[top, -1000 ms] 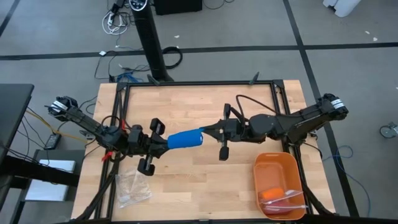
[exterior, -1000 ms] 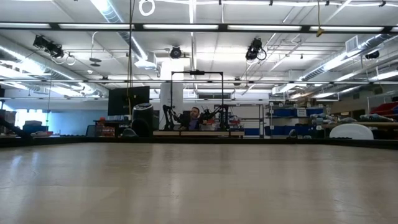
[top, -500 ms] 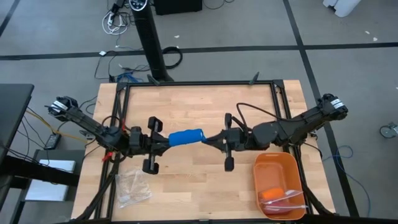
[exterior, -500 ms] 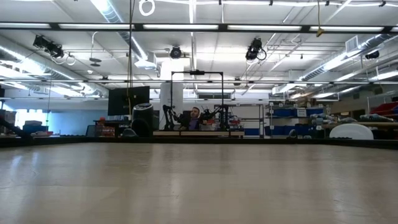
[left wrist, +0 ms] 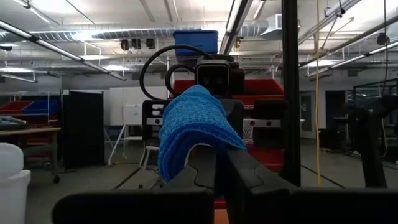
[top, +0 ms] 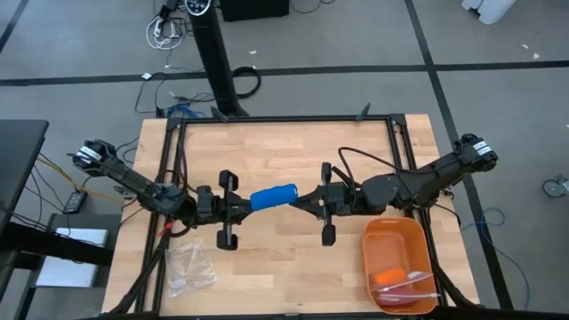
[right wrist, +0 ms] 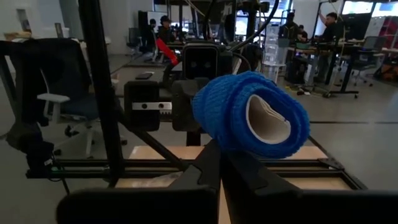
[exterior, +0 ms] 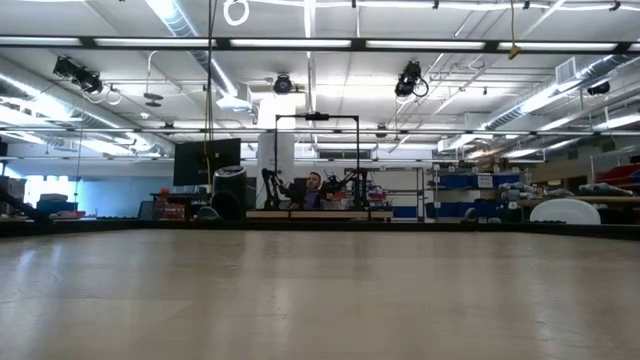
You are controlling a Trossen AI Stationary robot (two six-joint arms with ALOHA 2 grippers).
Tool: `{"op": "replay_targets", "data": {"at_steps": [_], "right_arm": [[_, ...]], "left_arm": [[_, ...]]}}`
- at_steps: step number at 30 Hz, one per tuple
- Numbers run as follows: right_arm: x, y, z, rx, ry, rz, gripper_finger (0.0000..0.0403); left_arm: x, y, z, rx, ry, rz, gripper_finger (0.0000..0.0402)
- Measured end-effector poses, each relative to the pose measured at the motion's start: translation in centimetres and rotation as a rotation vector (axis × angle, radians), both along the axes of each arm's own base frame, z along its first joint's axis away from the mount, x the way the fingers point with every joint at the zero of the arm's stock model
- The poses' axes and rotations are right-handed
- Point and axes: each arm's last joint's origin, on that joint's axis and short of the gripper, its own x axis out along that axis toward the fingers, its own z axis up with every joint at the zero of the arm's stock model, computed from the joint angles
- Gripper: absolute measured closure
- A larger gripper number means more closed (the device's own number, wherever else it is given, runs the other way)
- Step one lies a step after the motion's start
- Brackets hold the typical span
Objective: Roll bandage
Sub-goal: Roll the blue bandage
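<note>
Two closed grippers — left gripper (top: 244,204), right gripper (top: 302,197) — pinch the rolled bandage (top: 273,196) between them, one per end.

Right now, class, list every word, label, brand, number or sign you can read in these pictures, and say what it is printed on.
None can be read.
The bandage, the orange tray and the plastic bag carry no print that shows.
The bins and screens in the room behind show nothing legible.
</note>
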Motion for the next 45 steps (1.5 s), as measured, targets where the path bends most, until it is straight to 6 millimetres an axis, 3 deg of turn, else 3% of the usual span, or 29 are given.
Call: {"op": "replay_targets", "data": {"at_steps": [16,22,45], "right_arm": [[-0.6,1.3,-1.2,-0.031,0.119,0.044,0.0275],[-1.1,1.9,-2.2,-0.013,0.212,0.060,0.0262],[-1.3,1.8,-2.7,-0.031,0.263,0.021,0.0250]], "left_arm": [[0.3,-0.1,-0.6,0.027,0.060,0.013,0.0388],[0.3,0.0,-1.2,0.023,0.084,0.032,0.0388],[-0.1,0.2,-1.8,-0.001,0.079,0.023,0.0388]]}}
